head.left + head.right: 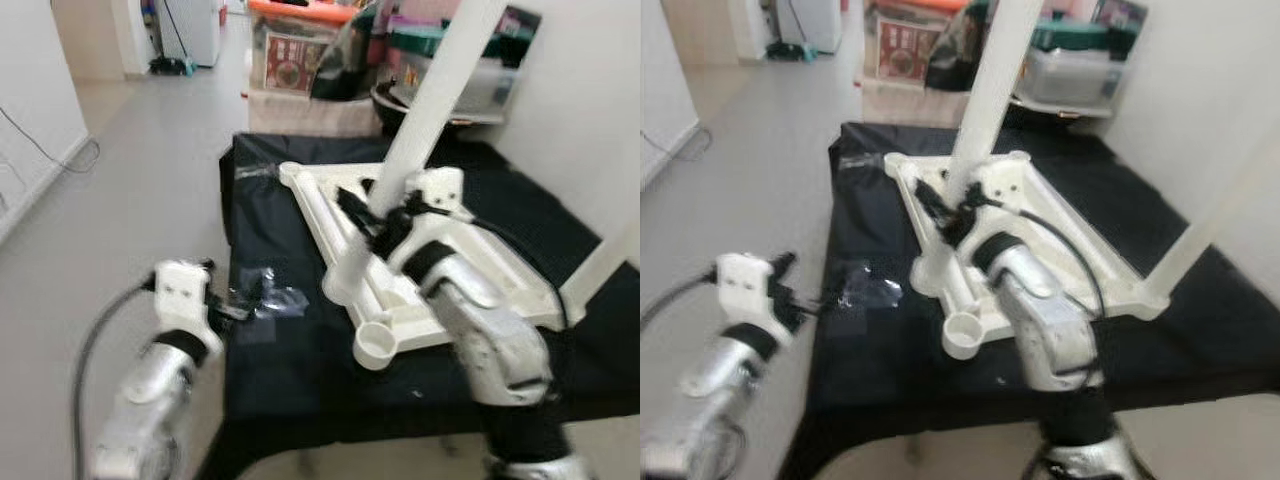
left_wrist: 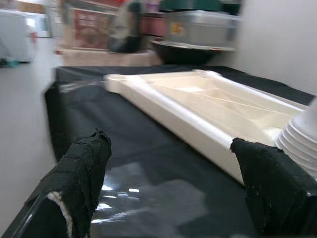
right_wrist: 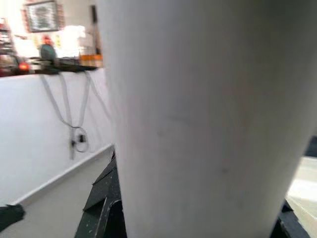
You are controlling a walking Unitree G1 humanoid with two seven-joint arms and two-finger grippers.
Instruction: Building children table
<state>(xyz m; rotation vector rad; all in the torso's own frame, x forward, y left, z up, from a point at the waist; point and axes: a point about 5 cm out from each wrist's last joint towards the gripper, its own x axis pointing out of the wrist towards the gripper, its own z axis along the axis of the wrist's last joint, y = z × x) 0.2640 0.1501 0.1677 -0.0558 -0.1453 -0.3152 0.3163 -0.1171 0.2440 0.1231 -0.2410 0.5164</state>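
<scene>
White tabletop (image 1: 470, 265) lies upside down on a black-covered platform (image 1: 270, 360), ribbed underside up, one corner pointing toward the back boxes. One white leg (image 1: 425, 110) is held in the air over the tabletop's near side, rising out of frame, tilted a bit. A second leg (image 1: 1220, 210) is up at the near right corner. An empty round leg socket (image 1: 375, 345) sits at the near left corner, just at the tabletop's front edge. My right gripper (image 1: 385, 225) is partway up the held leg, black fingers on either side of it and closed on it as far as I can see; motion blur, so the contact isn't crisp. In the right wrist view the leg's white surface (image 3: 198, 114) is right up against the camera, with a white wall and a dangling cable behind. My left gripper (image 1: 250, 300) hovers low over the left part of the black cover, above a crumpled clear plastic bag (image 1: 275, 300), well apart from the tabletop. Its fingers (image 2: 79, 173) are spread wide, nothing between them; the left wrist view looks across the black cover to the long side of the tabletop (image 2: 198, 114), with a ribbed white leg end (image 2: 302, 144) at the edge. Storage boxes and bins (image 1: 310, 60) stack behind the platform; grey floor (image 1: 130, 180) to the left.
</scene>
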